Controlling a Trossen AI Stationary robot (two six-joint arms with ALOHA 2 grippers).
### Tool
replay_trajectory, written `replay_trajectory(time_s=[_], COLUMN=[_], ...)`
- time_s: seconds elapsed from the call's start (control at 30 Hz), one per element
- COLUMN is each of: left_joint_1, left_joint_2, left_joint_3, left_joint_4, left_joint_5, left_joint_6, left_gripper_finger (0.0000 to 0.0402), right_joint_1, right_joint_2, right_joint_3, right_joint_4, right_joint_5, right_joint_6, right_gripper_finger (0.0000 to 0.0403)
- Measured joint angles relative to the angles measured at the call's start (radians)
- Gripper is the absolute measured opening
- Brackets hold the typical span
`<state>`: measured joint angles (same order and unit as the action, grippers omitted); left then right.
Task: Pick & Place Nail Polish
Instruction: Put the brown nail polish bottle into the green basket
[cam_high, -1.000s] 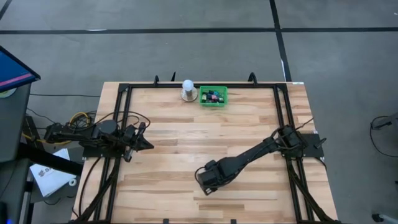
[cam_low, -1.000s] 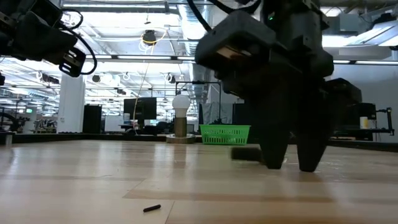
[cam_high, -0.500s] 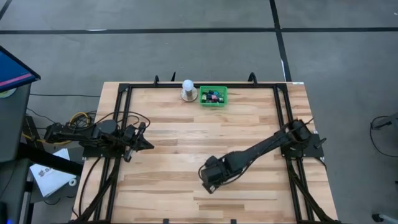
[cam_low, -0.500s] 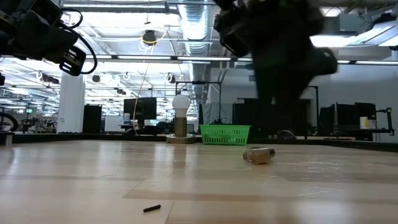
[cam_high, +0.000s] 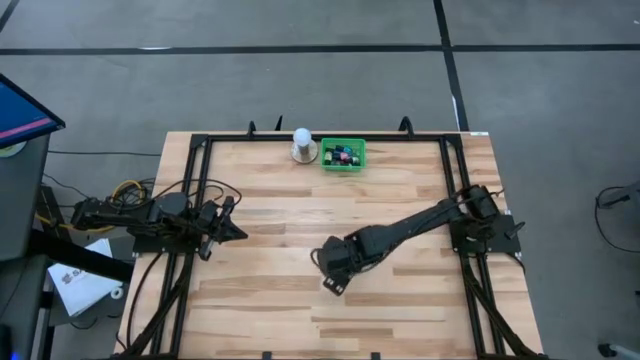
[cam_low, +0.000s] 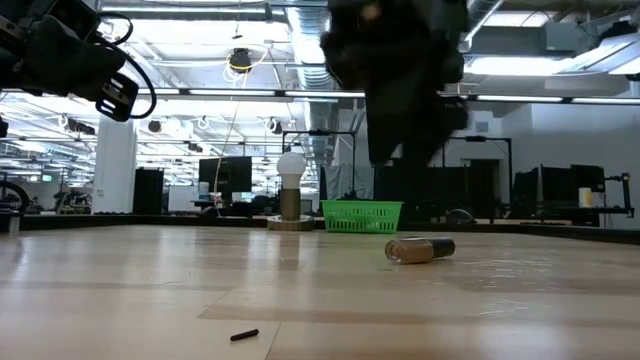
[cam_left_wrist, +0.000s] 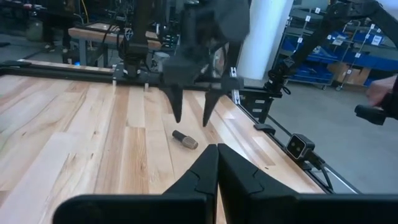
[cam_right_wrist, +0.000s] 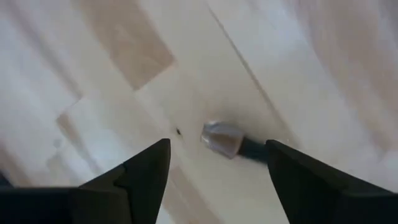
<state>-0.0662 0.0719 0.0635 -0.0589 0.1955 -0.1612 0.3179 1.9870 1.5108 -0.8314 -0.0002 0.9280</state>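
Lifting clear of the tabletop (cam_high: 260, 270) now: right fingers (cam_left_wrist: 176, 104) no longer planted on the wood as a second ago, hanging spread wide and empty above a bottle (cam_low: 419, 249) lately come into sight. Lying on its side on the bare planks, that bottle, pale body and dark cap, directly beneath the right gripper (cam_high: 334, 282) and untouched by it; showing between the two dark fingers in the right wrist view (cam_right_wrist: 230, 139) and just beyond the raised tips in the left wrist view (cam_left_wrist: 185, 140). Reaching in from the right edge, the right arm (cam_high: 410, 228), stretched toward the middle of the front half.

Resting pressed together, left fingers (cam_left_wrist: 214, 171), holding nothing, with the left gripper (cam_high: 232, 230) waiting near the left edge, unmoved.

Sitting at the far edge, well apart from both arms: green tray (cam_high: 343, 156) with more small bottles inside, and just beside it a white dome (cam_high: 302, 138) on a round base.

Lying near the front in the low view, a small dark sliver (cam_low: 244, 335).
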Motion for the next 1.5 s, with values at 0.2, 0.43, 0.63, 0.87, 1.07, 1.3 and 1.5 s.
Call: replay_trajectory(time_s=[0.2, 0.43, 0.63, 0.87, 1.07, 1.3, 1.5], left_joint_1=[0.0, 0.0, 0.0, 0.0, 0.0, 0.0, 0.0], left_joint_2=[0.0, 0.0, 0.0, 0.0, 0.0, 0.0, 0.0], left_joint_3=[0.0, 0.0, 0.0, 0.0, 0.0, 0.0, 0.0], left_joint_4=[-0.001, -0.005, -0.007, -0.008, -0.009, -0.009, -0.009], left_joint_5=[0.0, 0.0, 0.001, 0.001, 0.0, 0.0, 0.0], left_joint_6=[0.0, 0.0, 0.0, 0.0, -0.001, -0.001, -0.002], left_gripper_finger=[0.0, 0.0, 0.0, 0.0, 0.0, 0.0, 0.0], right_joint_1=[0.002, 0.013, -0.013, -0.011, -0.013, -0.014, -0.013], right_joint_2=[0.009, 0.034, 0.032, 0.032, 0.032, 0.028, 0.027], right_joint_3=[0.001, 0.001, -0.024, -0.108, -0.159, -0.189, -0.196], right_joint_4=[-0.021, -0.042, -0.042, 0.024, 0.083, 0.099, 0.116], right_joint_5=[-0.051, -0.003, 0.002, 0.001, 0.001, 0.008, 0.004], right_joint_6=[-0.486, -0.719, -0.726, -0.729, -0.729, -0.745, -0.753], right_gripper_finger=[0.025, 0.0249, 0.0249, 0.0249, 0.0244, 0.0177, 0.0094])
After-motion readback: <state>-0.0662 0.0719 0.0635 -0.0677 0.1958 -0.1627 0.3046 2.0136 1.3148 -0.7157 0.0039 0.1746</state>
